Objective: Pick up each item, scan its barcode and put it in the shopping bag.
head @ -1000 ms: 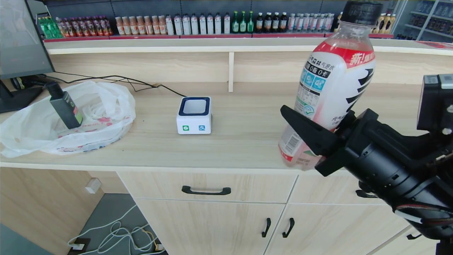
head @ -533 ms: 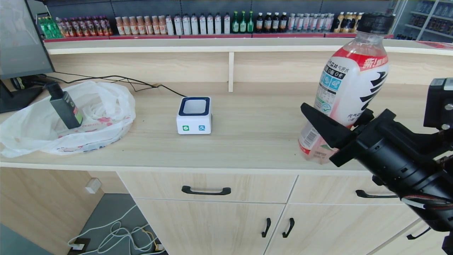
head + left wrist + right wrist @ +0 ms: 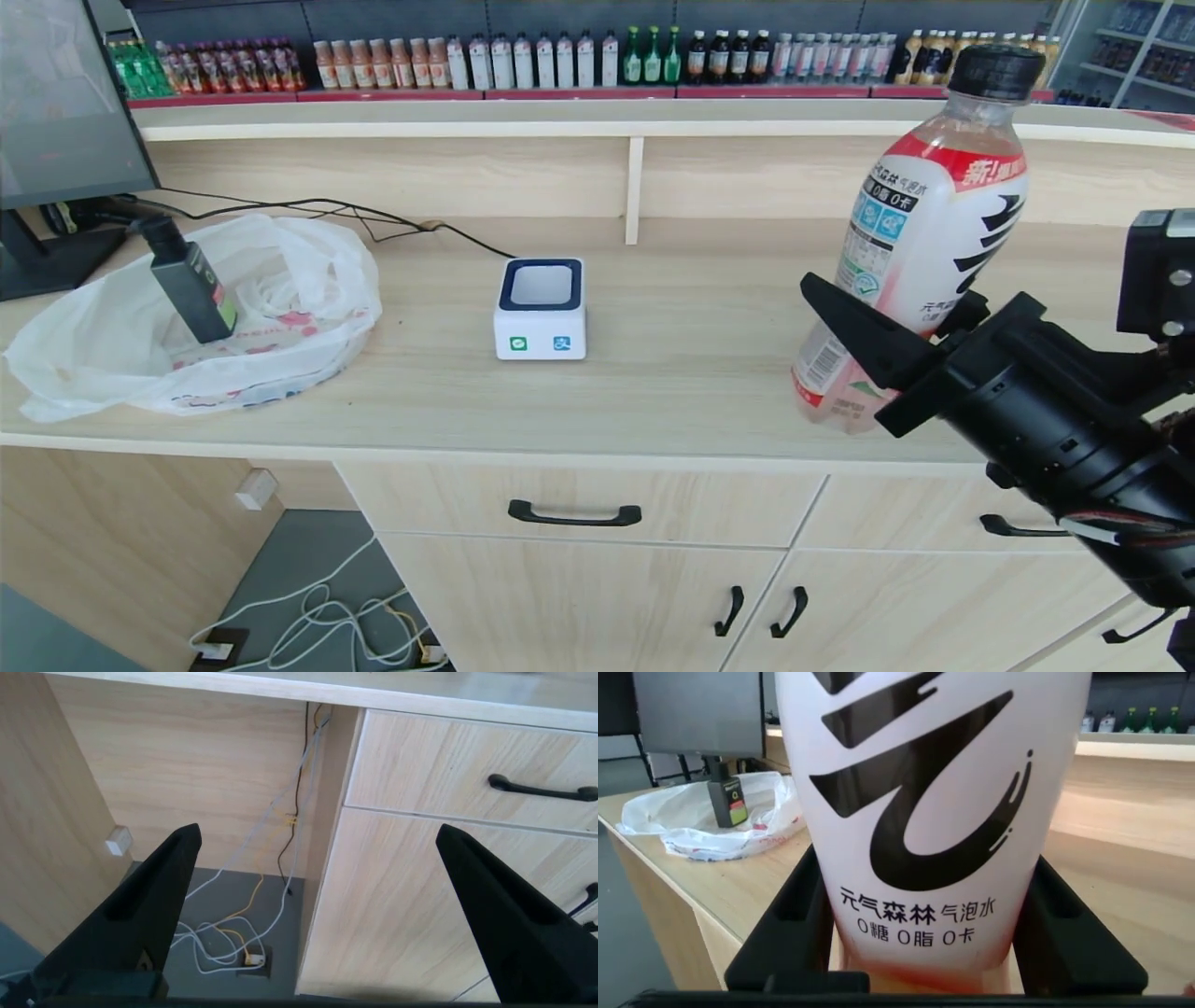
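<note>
My right gripper (image 3: 896, 359) is shut on a clear drink bottle (image 3: 920, 233) with a white, red and black label and a black cap, held upright at the counter's right front; its barcode faces left. In the right wrist view the bottle (image 3: 924, 821) stands between the two black fingers (image 3: 785, 924). A white scanner box (image 3: 541, 309) with a dark-rimmed window sits mid-counter. The white shopping bag (image 3: 187, 317) lies at the left with a dark bottle (image 3: 191, 280) standing in it. My left gripper (image 3: 318, 915) hangs open below the counter, facing cabinet fronts.
A monitor (image 3: 65, 103) stands at the far left with cables (image 3: 308, 205) trailing along the back of the wooden counter (image 3: 672, 373). A raised ledge (image 3: 597, 131) backs the counter. Drawers and handles (image 3: 574, 513) lie below; cords (image 3: 234, 943) are on the floor.
The right gripper carried the bottle to the right and slightly lower, away from the scanner. The head view has shifted a little, so the scene slid rightward.
</note>
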### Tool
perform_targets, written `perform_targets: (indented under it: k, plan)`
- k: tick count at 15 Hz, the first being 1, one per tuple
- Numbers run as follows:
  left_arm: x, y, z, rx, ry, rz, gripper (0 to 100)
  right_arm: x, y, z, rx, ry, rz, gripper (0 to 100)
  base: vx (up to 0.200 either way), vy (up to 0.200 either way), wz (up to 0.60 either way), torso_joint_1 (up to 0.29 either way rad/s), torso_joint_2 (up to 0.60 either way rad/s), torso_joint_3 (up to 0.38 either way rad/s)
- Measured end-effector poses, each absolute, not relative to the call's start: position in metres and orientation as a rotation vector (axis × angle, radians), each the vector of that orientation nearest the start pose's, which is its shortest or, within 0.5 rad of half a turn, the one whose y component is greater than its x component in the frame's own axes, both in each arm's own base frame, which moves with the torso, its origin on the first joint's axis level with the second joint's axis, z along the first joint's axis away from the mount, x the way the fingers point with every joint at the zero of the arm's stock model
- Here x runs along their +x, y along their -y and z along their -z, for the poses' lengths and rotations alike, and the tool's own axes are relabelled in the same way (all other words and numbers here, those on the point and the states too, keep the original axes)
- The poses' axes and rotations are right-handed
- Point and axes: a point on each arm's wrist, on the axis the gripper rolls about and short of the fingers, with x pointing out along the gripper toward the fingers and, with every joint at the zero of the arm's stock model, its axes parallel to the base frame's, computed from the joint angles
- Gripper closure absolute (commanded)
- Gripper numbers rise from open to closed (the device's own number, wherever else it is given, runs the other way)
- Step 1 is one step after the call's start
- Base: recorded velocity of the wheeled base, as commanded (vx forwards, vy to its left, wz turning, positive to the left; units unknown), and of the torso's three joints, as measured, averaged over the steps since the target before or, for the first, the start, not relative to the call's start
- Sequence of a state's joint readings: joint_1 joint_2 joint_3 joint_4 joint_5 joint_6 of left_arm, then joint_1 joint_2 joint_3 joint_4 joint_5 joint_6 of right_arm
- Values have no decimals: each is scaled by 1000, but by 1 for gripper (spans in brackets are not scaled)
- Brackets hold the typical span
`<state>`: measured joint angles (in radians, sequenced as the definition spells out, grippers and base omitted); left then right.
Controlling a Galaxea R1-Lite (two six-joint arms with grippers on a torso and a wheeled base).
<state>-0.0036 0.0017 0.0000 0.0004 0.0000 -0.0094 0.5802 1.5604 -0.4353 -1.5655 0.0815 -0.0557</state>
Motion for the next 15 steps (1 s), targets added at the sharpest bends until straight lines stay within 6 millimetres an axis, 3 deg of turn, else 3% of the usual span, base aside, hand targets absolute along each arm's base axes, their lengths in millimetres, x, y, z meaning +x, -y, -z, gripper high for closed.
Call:
perform_targets:
  k: [13, 15]
  plan:
    - [-23, 0, -75, -9, -2, 1, 0, 188, -126, -227, 67, 491, -637, 100, 0, 200, 0, 2, 4, 3]
    - [-23, 0, -76, -9, -2, 2, 0, 187, -125, -228, 68, 494, -637, 100, 0, 0, 0, 0, 0, 0]
